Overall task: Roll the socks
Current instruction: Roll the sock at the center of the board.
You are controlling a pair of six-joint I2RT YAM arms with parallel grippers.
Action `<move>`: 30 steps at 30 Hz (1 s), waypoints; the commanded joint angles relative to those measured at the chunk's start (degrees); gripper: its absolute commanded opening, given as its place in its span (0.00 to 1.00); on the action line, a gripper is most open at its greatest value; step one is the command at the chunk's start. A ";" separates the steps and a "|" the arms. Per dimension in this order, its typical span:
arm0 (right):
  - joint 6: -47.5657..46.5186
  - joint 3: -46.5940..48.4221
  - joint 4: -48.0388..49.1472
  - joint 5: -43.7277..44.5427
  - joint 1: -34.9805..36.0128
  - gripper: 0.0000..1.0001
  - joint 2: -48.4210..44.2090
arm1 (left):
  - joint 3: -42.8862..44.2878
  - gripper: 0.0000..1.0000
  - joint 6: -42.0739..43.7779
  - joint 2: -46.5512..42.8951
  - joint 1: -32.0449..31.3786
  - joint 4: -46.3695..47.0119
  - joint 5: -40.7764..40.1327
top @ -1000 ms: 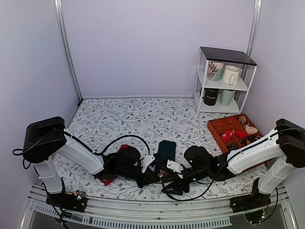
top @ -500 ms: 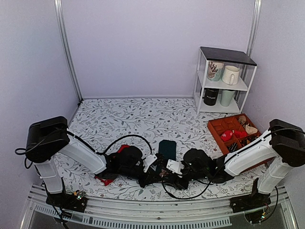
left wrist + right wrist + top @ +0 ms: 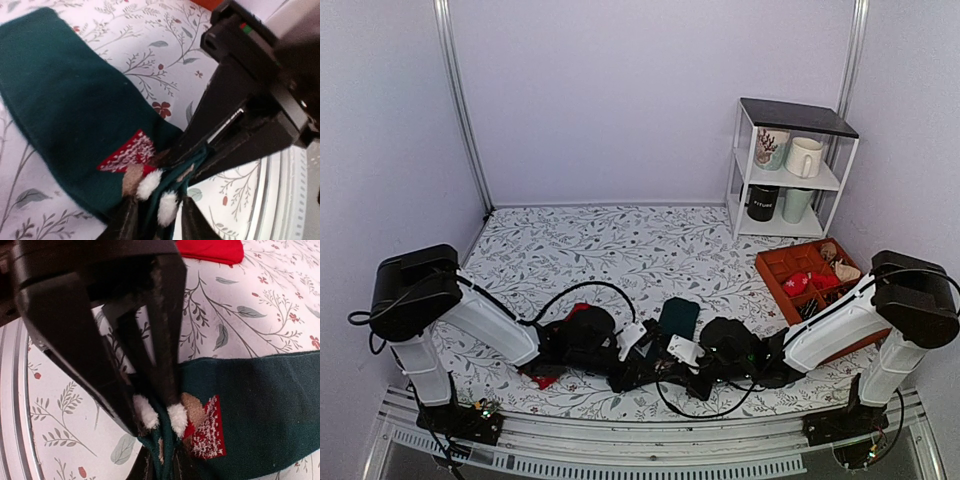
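1. Teal sock (image 3: 678, 317) lies flat on the leaf-printed table (image 3: 580, 250), near the front edge, between the two arms. It is a soft knit with a red patch (image 3: 127, 152) and white pom-poms (image 3: 148, 185) at its near end.
2. Right gripper clamps that near end and left gripper is open around it, tips facing each other.
3. Red sock (image 3: 578, 311) lies crumpled to the left, partly under the left arm.
4. Open table extends behind the teal sock. The metal rail (image 3: 620, 430) runs close in front, and the orange tray (image 3: 785, 265) stands to the right.

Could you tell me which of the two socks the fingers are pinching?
The green sock: its end is pinched by the right gripper; the red sock lies apart.
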 commanded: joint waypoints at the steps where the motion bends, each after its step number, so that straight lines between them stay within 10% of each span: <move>1: 8.87 -1.91 -3.60 -5.82 -1.49 0.09 0.33 | -5.59 0.42 3.40 -3.61 -0.86 -1.18 -5.33; 9: 19.65 -5.20 -2.82 -21.62 -7.24 0.10 1.89 | -13.64 0.82 16.62 -13.75 -1.74 18.93 -1.19; 30: 28.66 -3.51 -7.83 -33.86 -13.14 0.10 5.78 | -6.18 0.59 20.65 5.11 -1.44 25.63 10.03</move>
